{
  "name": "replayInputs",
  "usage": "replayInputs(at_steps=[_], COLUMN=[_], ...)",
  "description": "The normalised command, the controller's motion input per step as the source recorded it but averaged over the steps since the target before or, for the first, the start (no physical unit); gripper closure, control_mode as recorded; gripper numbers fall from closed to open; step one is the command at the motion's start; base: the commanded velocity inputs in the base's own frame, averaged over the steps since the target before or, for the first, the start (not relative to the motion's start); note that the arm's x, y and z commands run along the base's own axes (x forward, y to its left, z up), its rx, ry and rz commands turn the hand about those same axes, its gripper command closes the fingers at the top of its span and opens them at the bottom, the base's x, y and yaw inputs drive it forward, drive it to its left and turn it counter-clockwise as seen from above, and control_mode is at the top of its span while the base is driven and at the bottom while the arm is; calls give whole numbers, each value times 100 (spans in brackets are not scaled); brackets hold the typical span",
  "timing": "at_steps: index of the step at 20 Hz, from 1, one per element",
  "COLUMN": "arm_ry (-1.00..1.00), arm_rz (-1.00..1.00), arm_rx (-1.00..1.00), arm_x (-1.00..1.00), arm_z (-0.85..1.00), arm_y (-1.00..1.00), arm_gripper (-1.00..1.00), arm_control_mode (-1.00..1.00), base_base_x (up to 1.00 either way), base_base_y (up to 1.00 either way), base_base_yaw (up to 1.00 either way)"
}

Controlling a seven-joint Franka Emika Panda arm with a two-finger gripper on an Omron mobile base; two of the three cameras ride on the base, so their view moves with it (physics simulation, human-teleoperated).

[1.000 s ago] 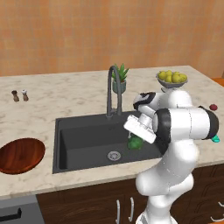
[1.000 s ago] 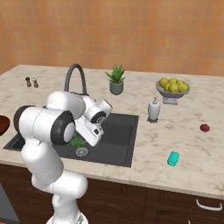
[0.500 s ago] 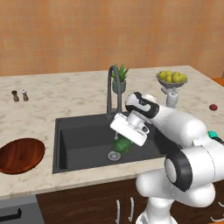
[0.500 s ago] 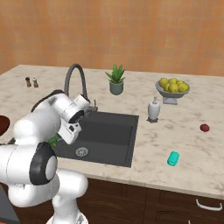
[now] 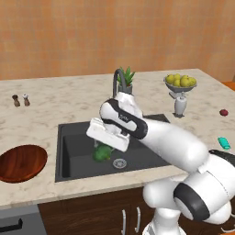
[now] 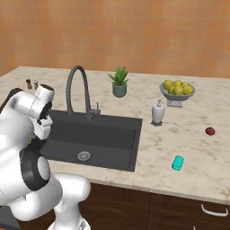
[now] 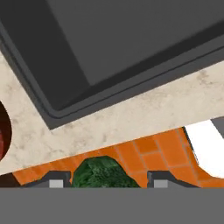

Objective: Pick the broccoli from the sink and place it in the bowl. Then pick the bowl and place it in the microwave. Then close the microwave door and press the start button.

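Gripping the broccoli (image 5: 102, 153) between its fingers, your pincer (image 7: 103, 180) hangs above the sink (image 5: 73, 140), with the bowl (image 5: 21, 162) on the table (image 5: 59, 103)

Broccoli (image 7: 99, 173) cut off at hand view's lower edge; bowl (image 5: 22, 162) cropped at left edge; hand's (image 5: 102, 146) fingertips visible on either side of the broccoli.
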Motion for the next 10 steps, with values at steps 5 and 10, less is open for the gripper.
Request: replayInputs(at_steps=[5, 10], arm_ry=[14, 16], arm_rz=[-1, -4], arm_rx=[-28, -30], arm_x=[20, 34], arm_z=[36, 15], arm_y=[87, 72], arm_gripper=[100, 100], arm_control_mode=[-100, -100], base_base_x=[0, 0], base_base_y=[0, 0], base_base_yaw=[0, 0])
